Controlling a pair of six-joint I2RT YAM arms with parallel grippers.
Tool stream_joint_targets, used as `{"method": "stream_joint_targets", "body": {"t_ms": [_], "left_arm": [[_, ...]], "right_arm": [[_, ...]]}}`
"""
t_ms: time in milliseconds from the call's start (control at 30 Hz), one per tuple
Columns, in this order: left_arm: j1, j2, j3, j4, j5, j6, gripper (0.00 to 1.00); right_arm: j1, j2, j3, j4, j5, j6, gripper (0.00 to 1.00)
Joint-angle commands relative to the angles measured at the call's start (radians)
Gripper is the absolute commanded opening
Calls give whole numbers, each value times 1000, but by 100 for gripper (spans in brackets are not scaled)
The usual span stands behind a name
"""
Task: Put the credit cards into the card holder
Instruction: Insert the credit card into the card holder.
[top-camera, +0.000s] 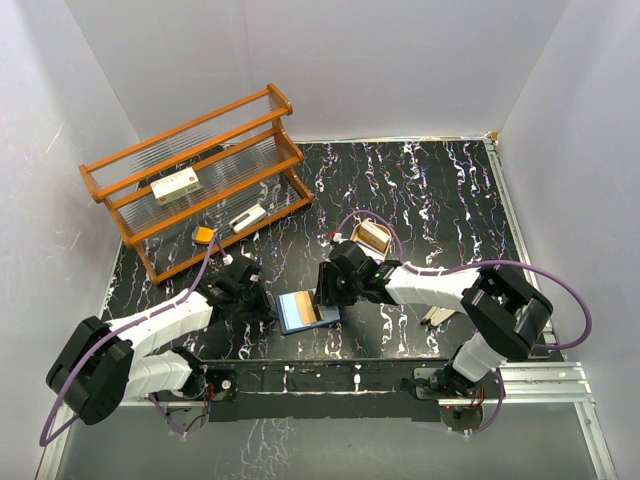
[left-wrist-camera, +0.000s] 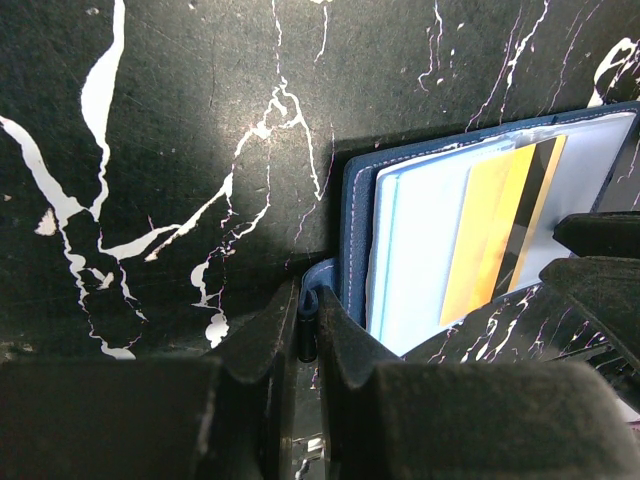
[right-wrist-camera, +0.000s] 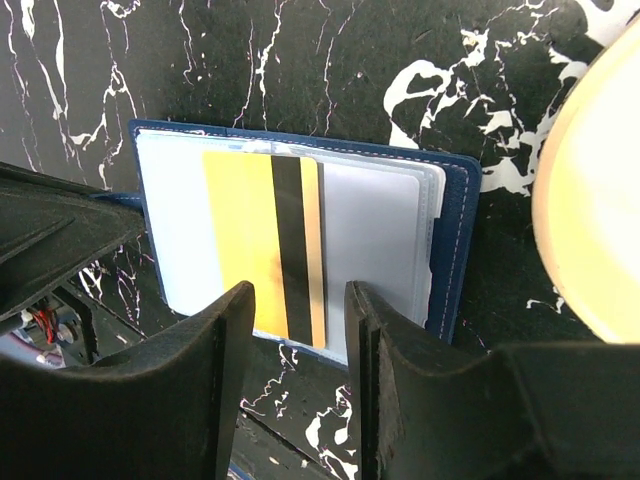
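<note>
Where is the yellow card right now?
In the top view, the yellow card lies in the open blue wallet at the front middle of the table, between the left end effector and the right end effector.

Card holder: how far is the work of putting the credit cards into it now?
Done: card holder lies open, left pincer shut on its edge tab. In hand: one yellow card lies on the clear pockets under the open right pincer; fully seated, I cannot tell. Left: the orange piece on the wooden rack may be another card.
</note>
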Motion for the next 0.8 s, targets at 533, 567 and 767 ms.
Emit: {"method": "stream_joint_targets", "body": {"t_ms": [533,567,767], "left_arm": [[-2,-17,-14,3,26,5,0],[-2,-19,-16,4,27,4,0],[-2,-21,-16,6,30,3,0]], "right_arm": [[35,83,58,96,-68,5,42],[37,86,60,104,-73,8,42],[69,98,52,178,-76,7,42]]}}
